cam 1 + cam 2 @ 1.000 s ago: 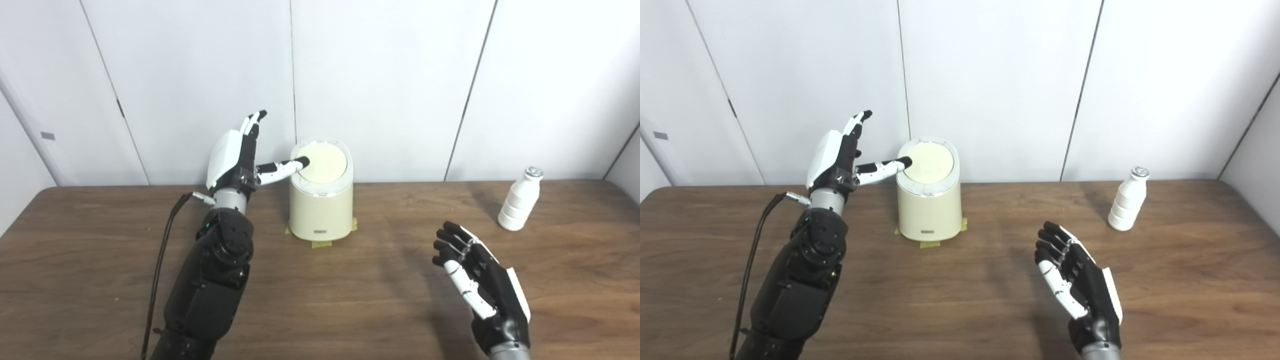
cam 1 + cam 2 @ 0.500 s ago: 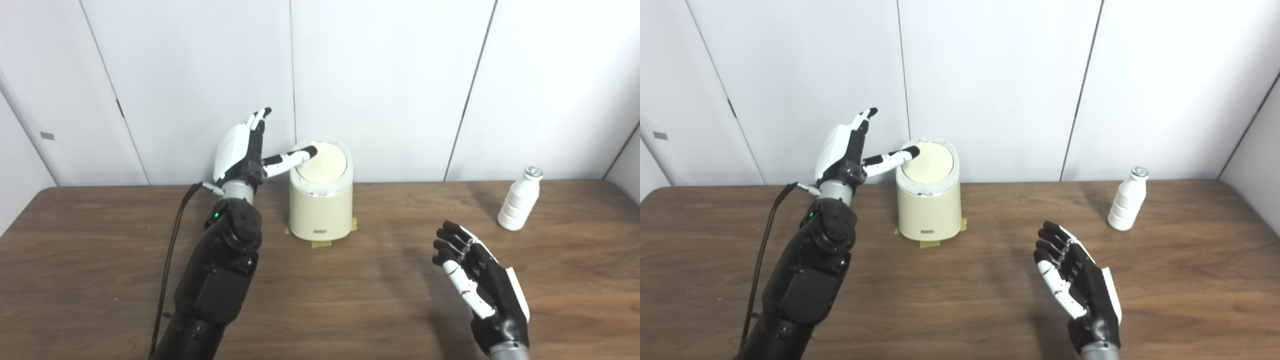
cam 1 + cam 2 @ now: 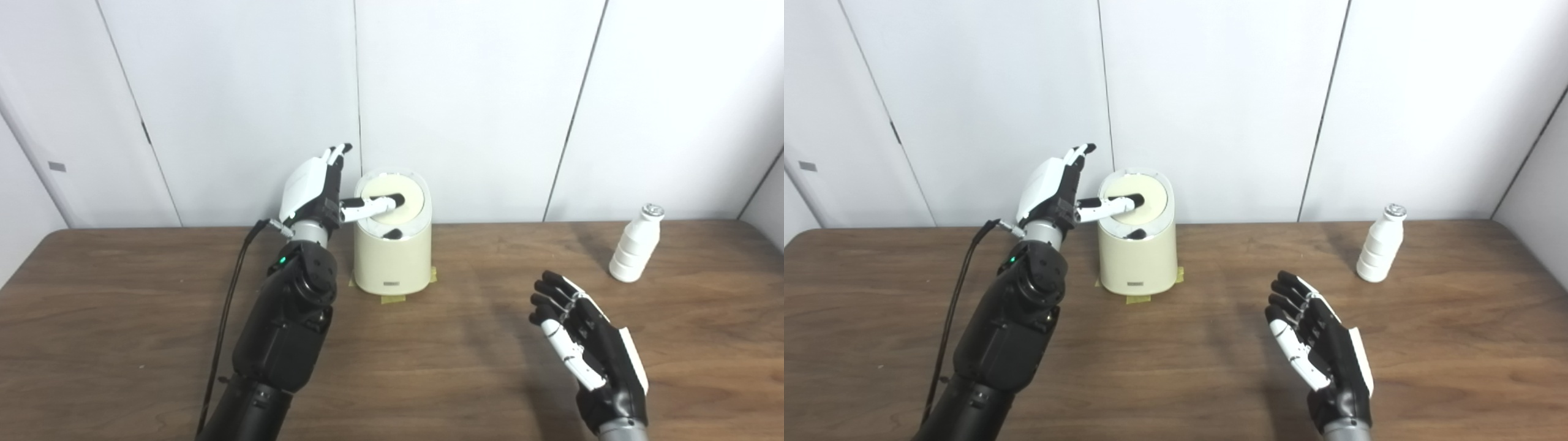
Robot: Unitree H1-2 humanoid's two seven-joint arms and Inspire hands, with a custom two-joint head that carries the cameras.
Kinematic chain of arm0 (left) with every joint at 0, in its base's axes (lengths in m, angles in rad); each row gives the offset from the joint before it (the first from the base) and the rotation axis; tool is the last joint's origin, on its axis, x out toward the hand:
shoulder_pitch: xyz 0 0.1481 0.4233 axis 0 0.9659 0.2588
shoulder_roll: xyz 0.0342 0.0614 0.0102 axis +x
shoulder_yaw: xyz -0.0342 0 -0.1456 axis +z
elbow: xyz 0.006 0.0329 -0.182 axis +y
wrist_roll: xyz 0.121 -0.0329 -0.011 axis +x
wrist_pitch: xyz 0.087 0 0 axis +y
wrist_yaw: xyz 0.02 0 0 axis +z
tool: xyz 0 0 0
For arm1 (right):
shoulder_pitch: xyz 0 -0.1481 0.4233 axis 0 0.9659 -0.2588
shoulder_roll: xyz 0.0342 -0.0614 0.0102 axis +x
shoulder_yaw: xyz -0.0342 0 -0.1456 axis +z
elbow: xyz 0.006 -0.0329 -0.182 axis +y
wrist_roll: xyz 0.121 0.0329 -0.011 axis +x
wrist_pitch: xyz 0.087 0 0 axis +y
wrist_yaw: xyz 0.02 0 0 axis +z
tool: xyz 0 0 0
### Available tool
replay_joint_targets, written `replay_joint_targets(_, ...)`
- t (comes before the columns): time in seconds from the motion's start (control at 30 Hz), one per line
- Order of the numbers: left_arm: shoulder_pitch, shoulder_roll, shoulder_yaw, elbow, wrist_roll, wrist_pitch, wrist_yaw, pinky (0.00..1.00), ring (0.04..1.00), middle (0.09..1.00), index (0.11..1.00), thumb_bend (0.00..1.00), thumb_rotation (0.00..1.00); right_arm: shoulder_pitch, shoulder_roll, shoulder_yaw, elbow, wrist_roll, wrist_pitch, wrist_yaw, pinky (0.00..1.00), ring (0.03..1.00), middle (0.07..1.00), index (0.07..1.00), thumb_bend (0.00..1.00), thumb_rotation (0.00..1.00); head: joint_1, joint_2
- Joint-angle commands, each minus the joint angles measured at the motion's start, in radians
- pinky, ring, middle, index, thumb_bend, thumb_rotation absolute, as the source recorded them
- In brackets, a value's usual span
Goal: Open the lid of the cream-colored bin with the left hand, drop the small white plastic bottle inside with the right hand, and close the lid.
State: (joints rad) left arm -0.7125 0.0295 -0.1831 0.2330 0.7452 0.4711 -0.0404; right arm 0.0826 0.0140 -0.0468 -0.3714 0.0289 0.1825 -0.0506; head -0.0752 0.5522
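White wall panels back a brown wooden table. At twelve o'clock stands the cream bin, its lid closed, the left hand laying one finger across it, grasping nothing. Right hand hovers open at five o'clock; the white bottle stands upright at two o'clock.

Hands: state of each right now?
Left hand: open, one finger across the cream-colored bin's lid, holding nothing.
Right hand: open, empty.
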Motion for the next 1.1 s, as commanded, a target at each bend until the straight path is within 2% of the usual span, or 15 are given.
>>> replay_joint_targets(0.0, -0.068, 0.001, -0.006, 0.002, 0.022, -0.002, 0.015, 0.84, 0.978, 0.993, 0.96, 0.92, 0.43, -0.017, 0.003, 0.001, -0.035, 0.0, -0.038, 0.001, 0.72, 0.792, 0.798, 0.786, 0.2, 0.38, -0.001, 0.002)
replay_joint_targets(0.23, -0.06, -0.003, -0.007, 0.033, 0.065, -0.002, 0.024, 0.88, 0.99, 0.994, 0.957, 0.91, 0.31, -0.014, 0.001, -0.002, -0.033, 0.004, -0.046, 0.003, 0.72, 0.79, 0.795, 0.783, 0.2, 0.38, 0.005, -0.001)
replay_joint_targets(0.33, -0.057, -0.005, -0.005, 0.049, 0.082, -0.002, 0.037, 0.94, 0.999, 0.998, 0.952, 0.89, 0.24, -0.013, -0.003, -0.002, -0.036, 0.001, -0.044, 0.004, 0.72, 0.792, 0.797, 0.785, 0.2, 0.39, 0.006, 0.0)
replay_joint_targets(0.43, -0.052, -0.012, 0.006, 0.05, 0.114, -0.001, 0.024, 0.91, 1.0, 0.997, 0.95, 0.84, 0.2, -0.013, -0.003, -0.004, -0.037, 0.003, -0.043, 0.004, 0.72, 0.792, 0.798, 0.783, 0.2, 0.4, 0.007, 0.0)
replay_joint_targets(0.67, -0.054, -0.024, 0.035, 0.066, 0.182, -0.002, -0.009, 1.0, 1.0, 1.0, 0.955, 0.87, 0.19, -0.011, -0.002, -0.002, -0.04, 0.002, -0.039, 0.004, 0.73, 0.797, 0.802, 0.786, 0.2, 0.4, 0.007, -0.001)
replay_joint_targets(0.97, -0.06, -0.028, 0.044, 0.065, 0.204, -0.001, -0.025, 1.0, 1.0, 1.0, 0.951, 0.85, 0.21, -0.012, 0.002, -0.002, -0.041, 0.005, -0.037, 0.003, 0.73, 0.796, 0.803, 0.786, 0.2, 0.39, 0.008, -0.002)
replay_joint_targets(1.07, -0.06, -0.036, 0.053, 0.061, 0.236, -0.001, -0.046, 1.0, 1.0, 1.0, 0.953, 0.87, 0.15, -0.011, 0.001, 0.0, -0.043, 0.003, -0.038, 0.003, 0.72, 0.794, 0.799, 0.784, 0.2, 0.38, 0.007, -0.001)
